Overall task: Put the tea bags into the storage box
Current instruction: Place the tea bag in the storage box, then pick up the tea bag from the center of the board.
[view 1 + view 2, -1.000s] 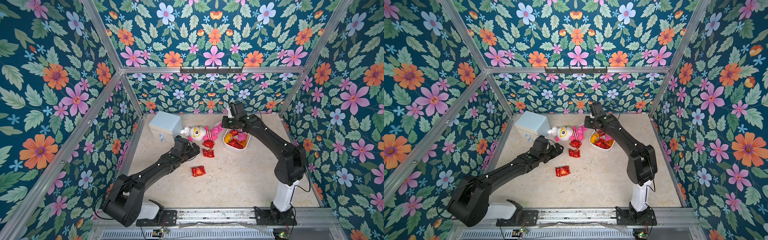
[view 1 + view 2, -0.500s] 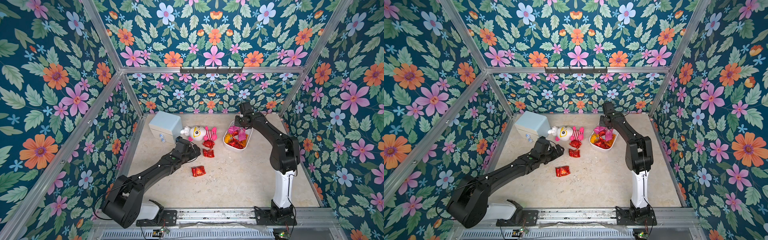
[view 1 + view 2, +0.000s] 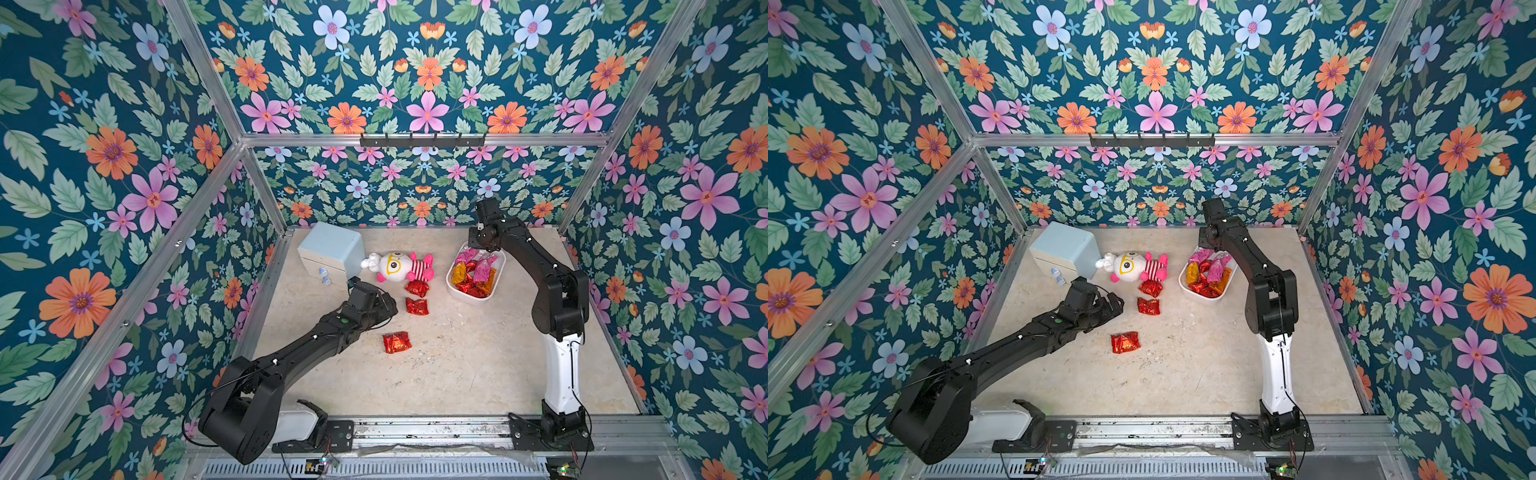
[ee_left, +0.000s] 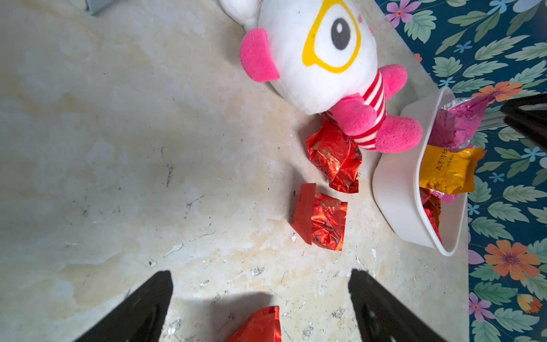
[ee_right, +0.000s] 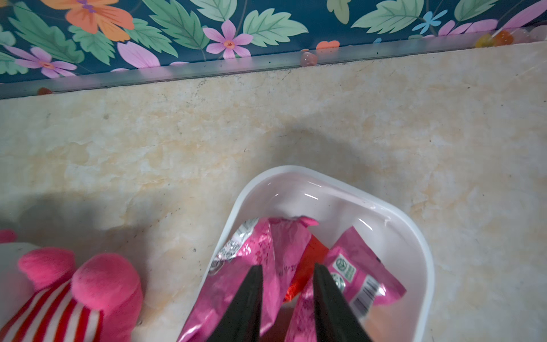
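Observation:
The white storage box (image 3: 450,282) stands at the back right and holds several pink, orange and red tea bags (image 3: 473,272). Three red tea bags lie loose on the table: one against the doll (image 3: 417,287), one just nearer (image 3: 417,306), one further forward (image 3: 397,342). My right gripper (image 5: 287,268) hangs over the box's far end, jaws slightly apart, with pink tea bags (image 5: 266,254) lying below them in the box (image 5: 296,170). My left gripper (image 4: 260,275) stands wide open low over the table, a red tea bag (image 4: 260,325) beneath it and two others (image 4: 322,219) ahead.
A pink-and-white plush doll (image 3: 399,266) lies between the pale blue drawer cabinet (image 3: 332,249) and the box, touching one red tea bag. Floral walls close in the back and both sides. The arms' bases sit on a metal rail (image 3: 415,428) at the front.
My right gripper swung from beside the doll to over the box's far end with a pink tea bag, and its jaws have parted. The left arm has hardly moved.

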### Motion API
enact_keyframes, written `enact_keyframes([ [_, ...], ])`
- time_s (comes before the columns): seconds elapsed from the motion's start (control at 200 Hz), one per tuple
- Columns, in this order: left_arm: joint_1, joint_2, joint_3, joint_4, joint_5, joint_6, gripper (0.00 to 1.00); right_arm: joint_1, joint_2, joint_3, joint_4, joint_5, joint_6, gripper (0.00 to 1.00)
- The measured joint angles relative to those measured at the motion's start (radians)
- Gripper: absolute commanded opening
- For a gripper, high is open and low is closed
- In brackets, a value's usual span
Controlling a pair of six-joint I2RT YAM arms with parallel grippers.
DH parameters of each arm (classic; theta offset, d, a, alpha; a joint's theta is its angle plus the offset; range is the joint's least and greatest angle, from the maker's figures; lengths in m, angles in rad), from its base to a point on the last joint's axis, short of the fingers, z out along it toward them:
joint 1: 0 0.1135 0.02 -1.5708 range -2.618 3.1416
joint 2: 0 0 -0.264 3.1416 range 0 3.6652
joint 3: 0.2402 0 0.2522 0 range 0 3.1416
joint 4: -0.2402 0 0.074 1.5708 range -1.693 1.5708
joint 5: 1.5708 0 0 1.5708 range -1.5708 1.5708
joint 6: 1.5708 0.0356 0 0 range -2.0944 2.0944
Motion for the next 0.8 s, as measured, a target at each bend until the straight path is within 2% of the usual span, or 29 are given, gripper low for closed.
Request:
enact_keyframes([
  [0.12, 0.000, 0.000, -0.017, 0.021, -0.001, -0.010, 0.99, 0.059, -0.105, -0.102, 0.013, -0.024, 0.011, 0.52],
  [0.29, 0.003, 0.000, -0.023, 0.043, -0.013, -0.023, 0.99, 0.211, -0.220, -0.278, 0.058, -0.087, 0.045, 0.63],
  [0.43, 0.018, -0.019, -0.039, 0.050, -0.025, -0.027, 0.99, 0.291, -0.270, -0.397, 0.110, -0.160, 0.121, 0.64],
  [0.615, 0.045, -0.070, -0.079, 0.051, -0.040, -0.049, 0.99, 0.315, -0.275, -0.539, 0.209, -0.248, 0.251, 0.64],
  [0.8, 0.050, -0.109, -0.105, 0.047, -0.053, -0.055, 0.99, 0.316, -0.224, -0.593, 0.286, -0.334, 0.323, 0.62],
])
